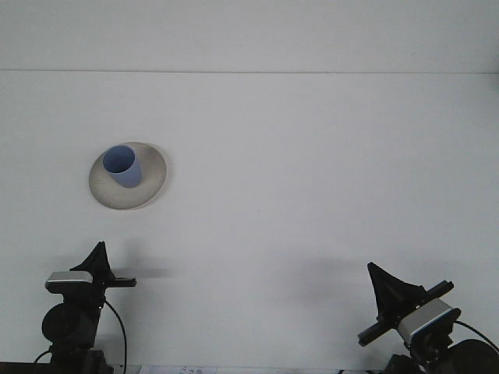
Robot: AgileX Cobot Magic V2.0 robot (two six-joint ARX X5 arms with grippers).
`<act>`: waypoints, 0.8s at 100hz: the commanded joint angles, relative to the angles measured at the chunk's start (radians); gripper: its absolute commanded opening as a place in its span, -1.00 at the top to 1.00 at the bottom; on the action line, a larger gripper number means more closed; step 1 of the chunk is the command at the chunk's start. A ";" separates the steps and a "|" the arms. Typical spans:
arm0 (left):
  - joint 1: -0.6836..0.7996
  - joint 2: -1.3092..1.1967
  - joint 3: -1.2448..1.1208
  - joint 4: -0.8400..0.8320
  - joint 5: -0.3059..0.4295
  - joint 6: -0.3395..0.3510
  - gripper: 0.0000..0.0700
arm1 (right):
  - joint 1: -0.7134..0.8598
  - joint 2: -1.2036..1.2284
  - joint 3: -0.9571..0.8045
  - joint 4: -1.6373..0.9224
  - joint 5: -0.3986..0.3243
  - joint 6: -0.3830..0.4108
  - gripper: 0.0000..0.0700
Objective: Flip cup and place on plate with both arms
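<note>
- Currently, the blue cup [123, 166] stands mouth-up on the plate [148, 187], left of centre on the desk [312, 195].
- Left gripper [100, 261] and right gripper [386, 292]: finger state cannot be determined; both well apart from the cup.
- Judged status: placement appears complete.

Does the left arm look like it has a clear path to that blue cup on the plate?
Probably yes: only bare table lies between the left gripper and the blue cup, standing open-end up on the plate.
</note>
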 commanded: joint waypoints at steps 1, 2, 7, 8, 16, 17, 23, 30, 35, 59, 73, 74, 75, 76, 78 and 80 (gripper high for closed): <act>-0.002 -0.002 -0.019 0.015 0.000 0.012 0.96 | 0.012 0.000 0.001 0.010 0.000 0.004 0.99; -0.002 -0.002 -0.019 0.015 0.000 0.012 0.96 | 0.012 0.000 0.001 0.010 0.000 0.004 0.99; -0.002 -0.002 -0.019 0.015 0.000 0.012 0.96 | 0.012 0.000 0.001 0.010 0.000 0.004 0.99; -0.002 -0.002 -0.019 0.015 0.000 0.013 0.96 | 0.012 0.000 0.001 0.010 0.000 0.004 0.99; -0.002 -0.002 -0.019 0.015 0.000 0.012 0.96 | 0.012 0.000 0.001 0.010 -0.001 0.004 0.99; -0.002 -0.002 -0.019 0.015 0.000 0.013 0.96 | 0.012 0.000 0.001 0.010 -0.001 0.004 0.99; -0.002 -0.002 -0.019 0.015 0.000 0.012 0.96 | 0.012 0.000 0.001 0.010 0.000 0.004 0.99; -0.002 -0.002 -0.019 0.015 0.000 0.012 0.96 | 0.012 0.000 0.001 0.010 0.000 0.004 0.99; -0.002 -0.002 -0.019 0.015 0.000 0.013 0.96 | 0.012 0.000 0.001 0.010 0.000 0.004 0.99; -0.002 -0.002 -0.019 0.015 0.000 0.012 0.96 | 0.012 0.000 0.001 0.010 0.000 0.004 0.99; -0.002 -0.002 -0.019 0.015 0.000 0.013 0.96 | 0.011 0.000 0.001 0.009 0.000 0.003 0.99; -0.002 -0.002 -0.019 0.015 0.000 0.012 0.96 | 0.011 0.000 0.001 0.009 0.000 0.003 0.99; -0.002 -0.002 -0.019 0.015 0.000 0.012 0.96 | 0.009 0.000 0.001 0.010 0.000 0.003 0.98; -0.002 -0.002 -0.019 0.015 0.000 0.012 0.96 | 0.006 0.000 0.001 0.010 0.000 0.003 0.99; -0.002 -0.002 -0.019 0.015 0.000 0.013 0.96 | -0.003 0.000 0.001 0.010 0.000 -0.005 0.99; -0.002 -0.002 -0.019 0.015 0.000 0.013 0.96 | -0.016 0.000 0.001 0.011 0.002 -0.023 0.99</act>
